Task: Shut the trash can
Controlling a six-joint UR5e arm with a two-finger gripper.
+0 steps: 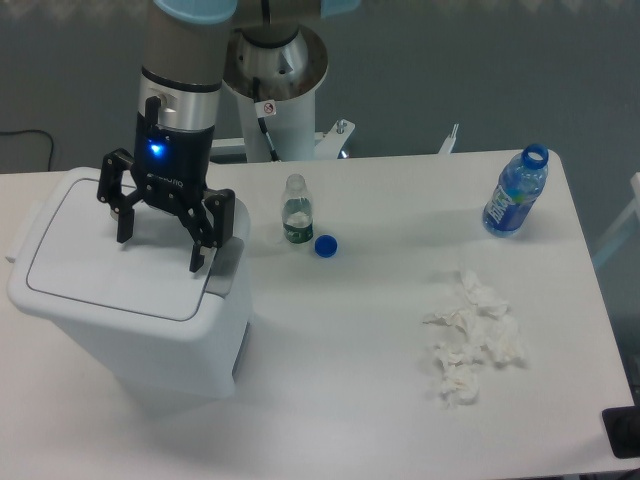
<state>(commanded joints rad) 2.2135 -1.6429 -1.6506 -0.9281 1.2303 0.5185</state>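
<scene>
Fingers of the hand were spread wide, gripping nothing, just above the flat, closed lid of the trash can on the desk.

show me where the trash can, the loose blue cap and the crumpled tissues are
trash can (pixel 110 262): fixed camera, on the flat white lid.
loose blue cap (pixel 325 245): fixed camera, on its top.
crumpled tissues (pixel 470 335): fixed camera, middle of the pile.
</scene>
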